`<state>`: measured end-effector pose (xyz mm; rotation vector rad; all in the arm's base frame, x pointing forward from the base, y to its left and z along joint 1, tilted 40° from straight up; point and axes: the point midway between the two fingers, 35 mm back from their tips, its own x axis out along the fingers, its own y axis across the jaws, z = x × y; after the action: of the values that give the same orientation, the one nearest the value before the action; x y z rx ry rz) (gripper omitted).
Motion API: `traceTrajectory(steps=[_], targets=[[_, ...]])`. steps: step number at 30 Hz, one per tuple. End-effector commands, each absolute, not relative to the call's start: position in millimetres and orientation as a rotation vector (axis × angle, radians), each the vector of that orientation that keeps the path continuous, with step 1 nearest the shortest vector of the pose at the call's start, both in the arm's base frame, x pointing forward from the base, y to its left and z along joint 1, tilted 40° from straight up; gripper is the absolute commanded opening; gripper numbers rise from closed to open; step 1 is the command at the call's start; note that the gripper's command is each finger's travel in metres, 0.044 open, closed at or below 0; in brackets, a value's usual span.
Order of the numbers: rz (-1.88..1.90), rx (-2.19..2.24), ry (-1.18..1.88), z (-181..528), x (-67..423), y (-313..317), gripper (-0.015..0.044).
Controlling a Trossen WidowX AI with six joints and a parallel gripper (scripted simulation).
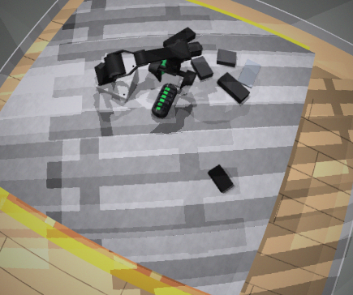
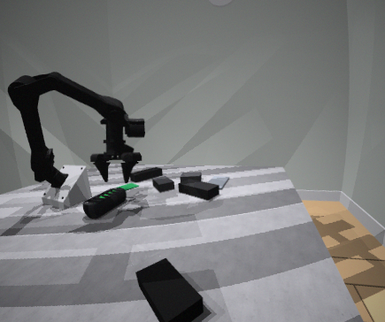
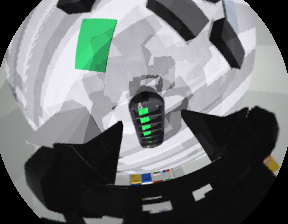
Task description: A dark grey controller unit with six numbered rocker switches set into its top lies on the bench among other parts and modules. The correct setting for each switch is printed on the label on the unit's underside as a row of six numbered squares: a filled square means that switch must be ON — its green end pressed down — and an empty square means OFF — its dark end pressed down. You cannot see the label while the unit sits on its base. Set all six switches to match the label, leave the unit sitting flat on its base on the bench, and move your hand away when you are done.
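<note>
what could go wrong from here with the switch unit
The pincer hangs open above the controller unit, which lies on its base with the label out of sight, so setting switches now would be guesswork. Dark modules and a green card lie close by; tipping the unit over for a look could knock them.
</note>
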<state>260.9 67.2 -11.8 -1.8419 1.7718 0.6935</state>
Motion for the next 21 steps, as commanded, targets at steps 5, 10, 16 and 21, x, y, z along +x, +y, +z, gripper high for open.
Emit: traceTrajectory(steps=[5,10,16,21], targets=[[0.699,-1.851,1.783,-23.5,259.7,56.6,0.044],[0.698,-1.851,1.783,-29.7,259.7,51.3,0.044],[0.698,-1.852,1.784,-36.9,259.3,44.9,0.044],[0.697,-1.852,1.785,-42.6,258.9,39.7,0.044]])
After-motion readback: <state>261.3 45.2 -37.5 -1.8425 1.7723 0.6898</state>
